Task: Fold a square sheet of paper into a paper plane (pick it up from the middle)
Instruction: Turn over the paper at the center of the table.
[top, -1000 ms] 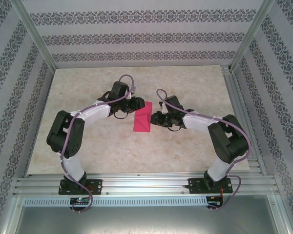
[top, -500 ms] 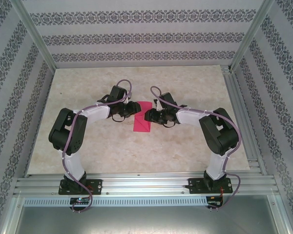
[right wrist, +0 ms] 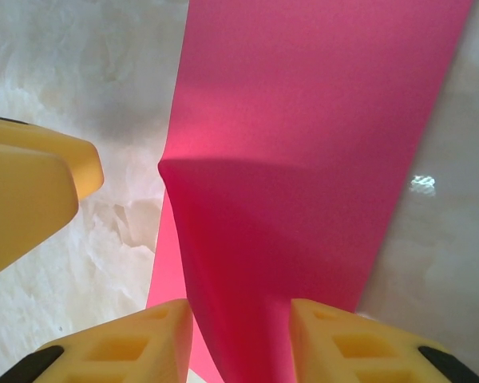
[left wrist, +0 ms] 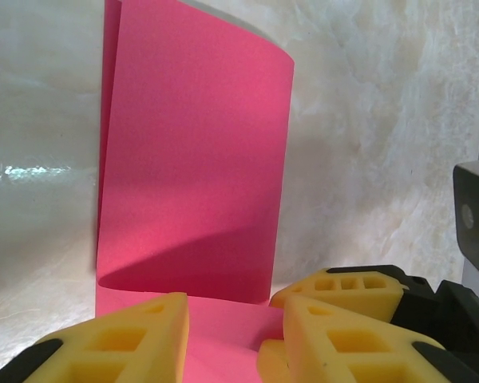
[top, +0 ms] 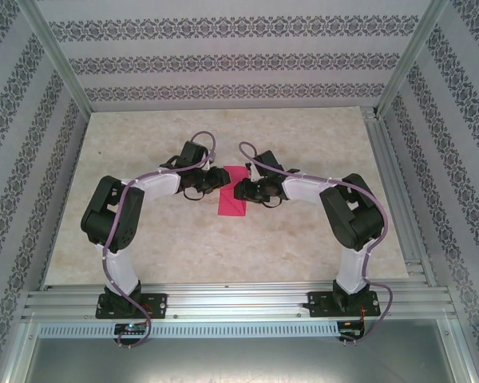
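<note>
Thin bright magenta-pink paper sheet [top: 233, 204], creased into a narrow strip, lies mid beige marbled table [top: 319, 136], long axis running away from my bases. Left gripper [top: 217, 179] & right gripper [top: 239, 190] flank its far end. Both have fingers spread w/ paper between, one flap curling up. Right's a bit closer imo.

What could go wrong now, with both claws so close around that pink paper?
The left gripper and right gripper crowd the same far part of the sheet of paper, nearly touching, so their fingers might bump. The paper's top layer bows up instead of lying flat, so a press could crease it crooked or crumple it. Nothing holds the near end against the table, so a push might slide the sheet.
</note>
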